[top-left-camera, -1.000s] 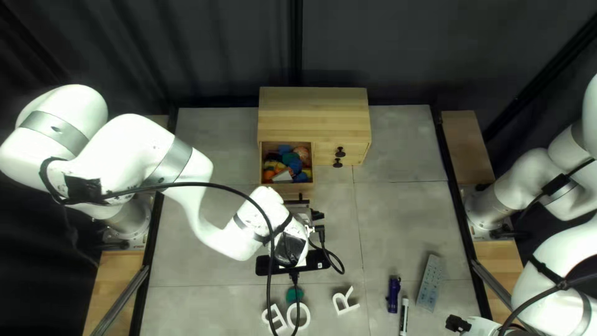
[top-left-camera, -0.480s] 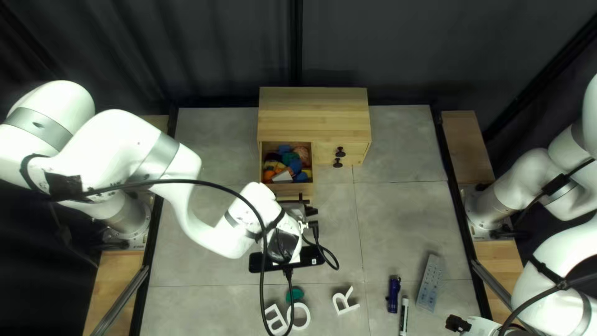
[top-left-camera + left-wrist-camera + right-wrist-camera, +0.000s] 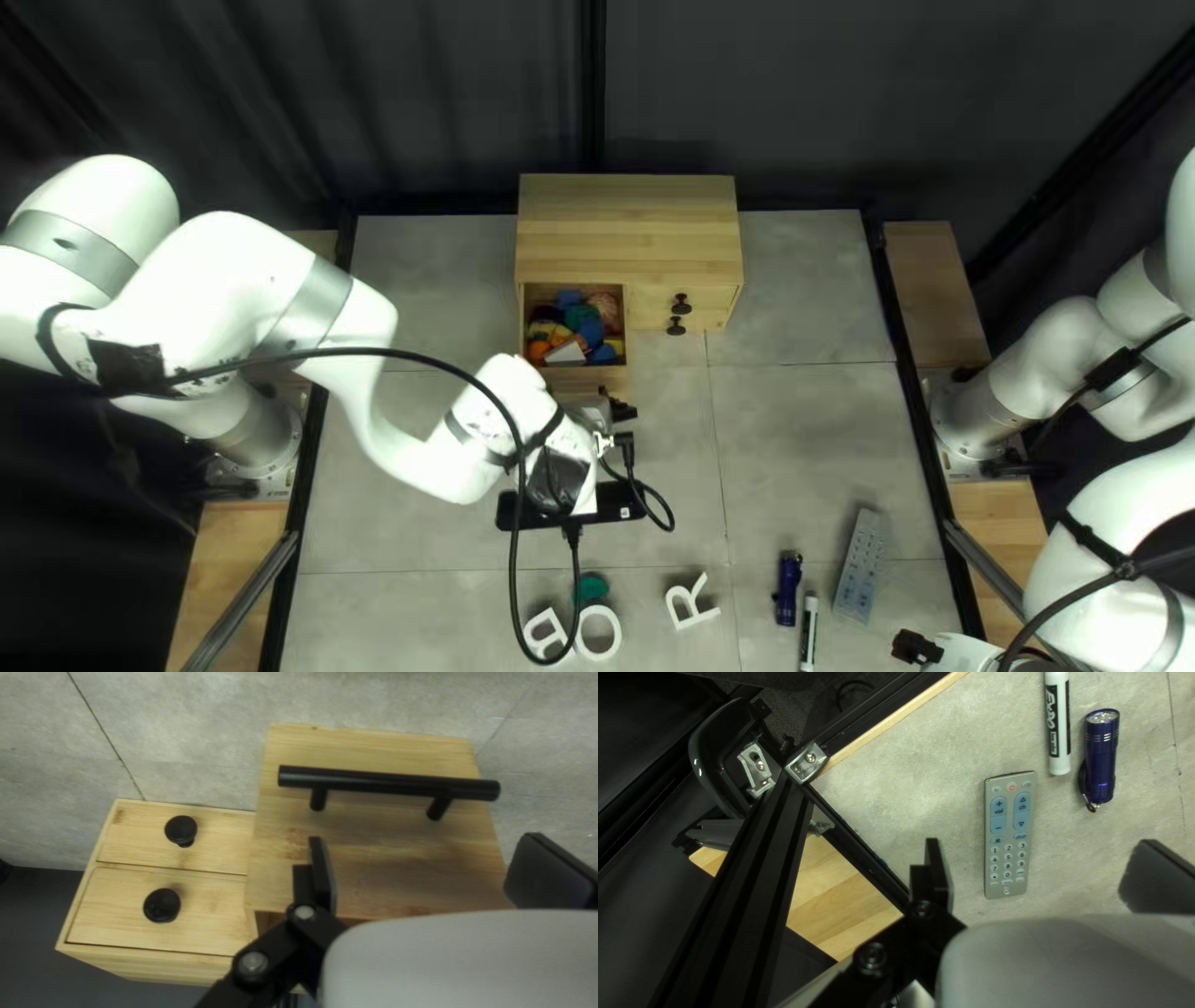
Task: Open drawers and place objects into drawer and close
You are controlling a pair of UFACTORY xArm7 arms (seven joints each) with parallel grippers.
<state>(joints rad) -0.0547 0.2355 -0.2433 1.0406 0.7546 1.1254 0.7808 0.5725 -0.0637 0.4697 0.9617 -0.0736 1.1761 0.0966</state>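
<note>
The open drawer (image 3: 405, 852) juts from the left half of the wooden cabinet (image 3: 629, 224), by the table's far edge, its front facing the near edge; the black bar handle (image 3: 386, 783) runs lengthwise across that front. Inside lie multicoloured things (image 3: 581, 317) and a white block (image 3: 565, 354). Beside it, two closed drawers bear round knobs (image 3: 180, 829). The left gripper (image 3: 618, 408) has its fingers spread, the handle ahead of them; the right gripper (image 3: 916, 647) is spread too, near the table's right edge. Toward the near right corner lie a remote (image 3: 859, 566) with printed buttons, lengthwise toward the far edge, a flashlight (image 3: 788, 588) and a marker (image 3: 809, 632) with print along its barrel. White letters (image 3: 615, 632) lie near the near edge.
</note>
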